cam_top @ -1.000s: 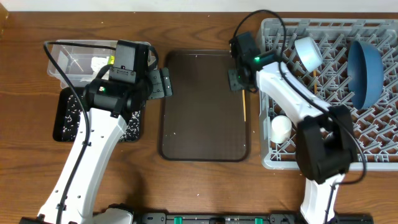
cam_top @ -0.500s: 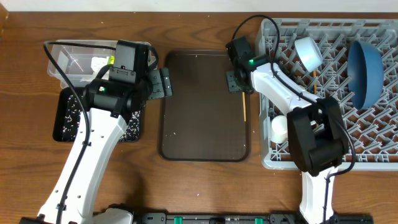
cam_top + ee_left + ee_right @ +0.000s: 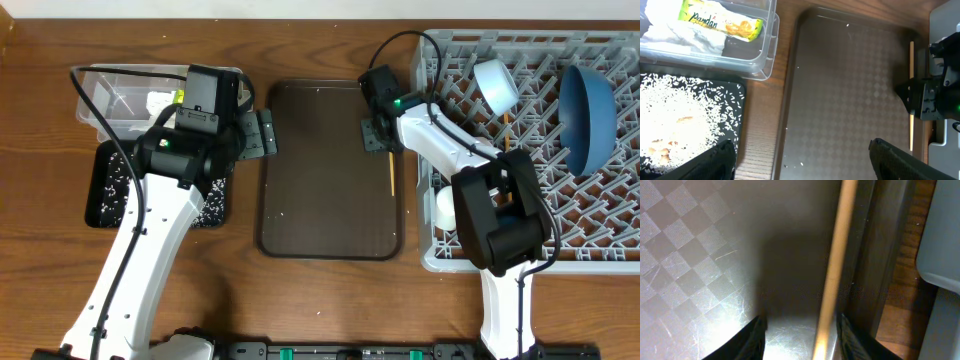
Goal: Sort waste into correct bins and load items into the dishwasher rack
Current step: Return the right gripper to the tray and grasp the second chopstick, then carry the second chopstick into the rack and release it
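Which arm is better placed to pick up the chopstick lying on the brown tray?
Right. The right gripper is open directly over the chopstick, which shows between its fingers, with the dishwasher rack alongside. The left gripper hangs at the opposite edge of the brown tray, by the clear tub.

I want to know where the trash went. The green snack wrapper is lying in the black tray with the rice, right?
Not quite. The wrapper lies in the clear tub, with the white tissue. Only the rice is in the black tray. The left wrist view shows it.
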Motion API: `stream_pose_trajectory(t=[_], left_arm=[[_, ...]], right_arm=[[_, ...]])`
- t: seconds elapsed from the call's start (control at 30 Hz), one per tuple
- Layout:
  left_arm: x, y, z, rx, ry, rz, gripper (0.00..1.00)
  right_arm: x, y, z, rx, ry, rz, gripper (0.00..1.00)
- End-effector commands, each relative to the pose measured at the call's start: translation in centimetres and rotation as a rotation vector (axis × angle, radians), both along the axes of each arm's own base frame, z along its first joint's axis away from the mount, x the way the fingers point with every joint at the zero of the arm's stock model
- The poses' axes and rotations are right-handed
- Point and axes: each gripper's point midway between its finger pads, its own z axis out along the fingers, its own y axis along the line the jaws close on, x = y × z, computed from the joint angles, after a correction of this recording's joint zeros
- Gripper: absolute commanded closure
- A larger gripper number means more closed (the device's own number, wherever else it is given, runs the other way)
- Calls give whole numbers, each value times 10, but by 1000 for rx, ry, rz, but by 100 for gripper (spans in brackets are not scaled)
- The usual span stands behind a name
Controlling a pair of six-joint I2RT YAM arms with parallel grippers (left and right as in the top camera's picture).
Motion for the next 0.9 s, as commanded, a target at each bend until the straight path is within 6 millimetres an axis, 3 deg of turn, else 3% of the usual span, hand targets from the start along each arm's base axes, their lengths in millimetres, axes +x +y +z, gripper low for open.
stream_pose_trajectory(t=[0.0, 0.2, 0.33, 0.4, 0.53, 0.67, 0.77, 0.87], left_arm=[[2, 3, 1, 8, -1, 8, 12], [2, 3, 1, 8, -1, 8, 12], [2, 3, 1, 8, -1, 8, 12], [2, 3, 1, 8, -1, 8, 12], [2, 3, 1, 8, -1, 8, 12], [2, 3, 1, 8, -1, 8, 12], [2, 3, 1, 8, -1, 8, 12], [2, 3, 1, 8, -1, 8, 12]], right_arm=[[-5, -2, -18, -22, 36, -15, 63], [-5, -2, -18, -20, 39, -14, 99], [-6, 3, -14, 9, 46, -4, 99], [-7, 15, 1, 70, 61, 13, 99], [1, 27, 65, 154, 24, 42, 99], [3, 14, 153, 175, -78, 51, 99], [-3, -17, 208, 137, -165, 23, 99], [-17, -64, 239, 59, -204, -66, 99]])
